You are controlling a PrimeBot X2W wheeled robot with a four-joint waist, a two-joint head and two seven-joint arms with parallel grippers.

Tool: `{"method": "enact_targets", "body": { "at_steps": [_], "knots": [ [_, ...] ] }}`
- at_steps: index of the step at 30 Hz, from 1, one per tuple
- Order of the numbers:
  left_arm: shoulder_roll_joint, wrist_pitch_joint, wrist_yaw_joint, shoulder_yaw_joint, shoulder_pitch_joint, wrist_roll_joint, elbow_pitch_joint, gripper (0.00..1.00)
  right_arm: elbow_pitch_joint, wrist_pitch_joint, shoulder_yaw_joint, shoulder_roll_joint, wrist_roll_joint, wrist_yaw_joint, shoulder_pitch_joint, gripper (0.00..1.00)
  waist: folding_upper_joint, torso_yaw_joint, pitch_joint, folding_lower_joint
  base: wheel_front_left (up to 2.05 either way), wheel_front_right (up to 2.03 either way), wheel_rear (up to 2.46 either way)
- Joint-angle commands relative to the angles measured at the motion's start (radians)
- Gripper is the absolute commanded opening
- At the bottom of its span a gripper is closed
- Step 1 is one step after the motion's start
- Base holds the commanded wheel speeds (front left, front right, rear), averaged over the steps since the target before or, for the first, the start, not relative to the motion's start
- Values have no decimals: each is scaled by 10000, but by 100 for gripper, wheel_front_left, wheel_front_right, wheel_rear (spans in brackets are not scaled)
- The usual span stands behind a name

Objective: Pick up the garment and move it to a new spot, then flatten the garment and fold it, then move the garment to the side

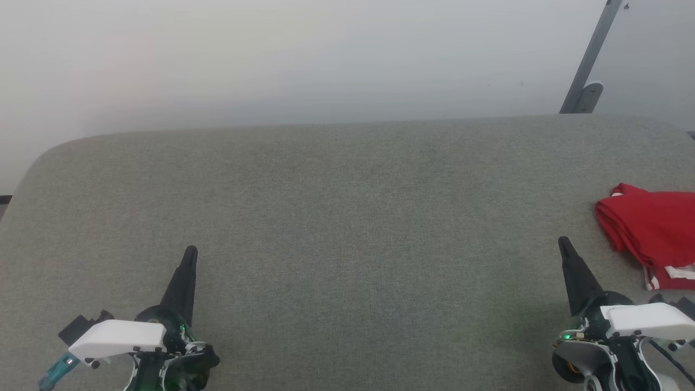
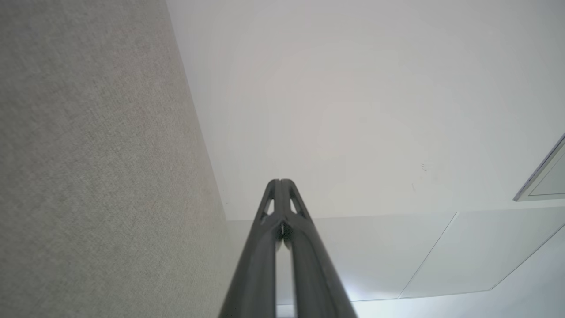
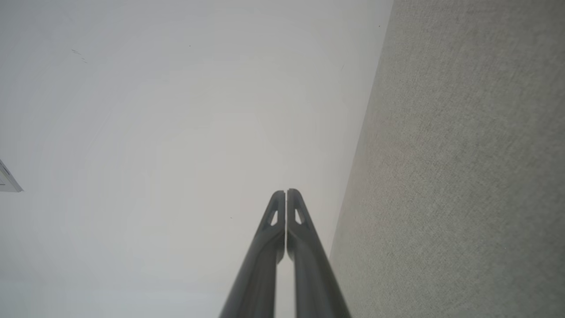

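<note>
Right hand is closed and empty; left hand likewise. Red garment, bunched in folds, lies near the right hand, ahead and to its right, on the grey worktop. Soft and light, it is probably best pinched at a thick folded edge.

Head camera looks forward and down over the grey fabric surface. Both wrist cameras skim low along it, rolled sideways, facing the white wall that all three views share.

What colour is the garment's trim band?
The trim band is white with red, on the red garment; head view.
</note>
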Motion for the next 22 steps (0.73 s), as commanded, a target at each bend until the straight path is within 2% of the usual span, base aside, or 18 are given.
{"method": "enact_targets", "body": {
  "at_steps": [1, 22],
  "knots": [
    [-28, 35, -29, 38, -101, 37, -8, 0, 29, 21, -3, 36, 44, 4, -55, 0, 0, 0, 0, 0, 0, 0, 0],
    [-32, 37, -29, 42, -101, 43, -9, 0, 29, 20, 1, 36, 45, 4, -55, 0, 0, 0, 0, 0, 0, 0, 0]
  ]
}}
